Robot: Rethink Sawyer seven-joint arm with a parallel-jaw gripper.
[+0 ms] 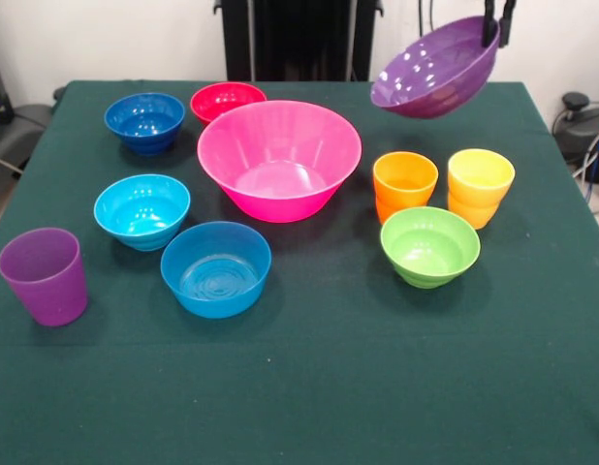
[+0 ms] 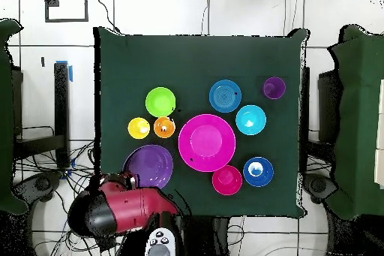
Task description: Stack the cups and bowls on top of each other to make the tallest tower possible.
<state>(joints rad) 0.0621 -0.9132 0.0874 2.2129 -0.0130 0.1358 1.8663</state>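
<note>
The claw (image 1: 497, 29) grips the large purple bowl (image 1: 437, 68) by its rim, holding it tilted in the air above the desk's (image 1: 299, 387) far right corner in the front view — clear of the cloth. The hot-pink bowl (image 1: 279, 158), the widest and the likely base, sits open-side up near the far edge's middle, just left of the held bowl. Glossy purple plastic — mouth tipped leftward.

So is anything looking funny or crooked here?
Yes: the large purple bowl is in the air, tilted, hanging by its rim from the gripper above the table's far corner. All the other bowls and cups sit upright.
</note>
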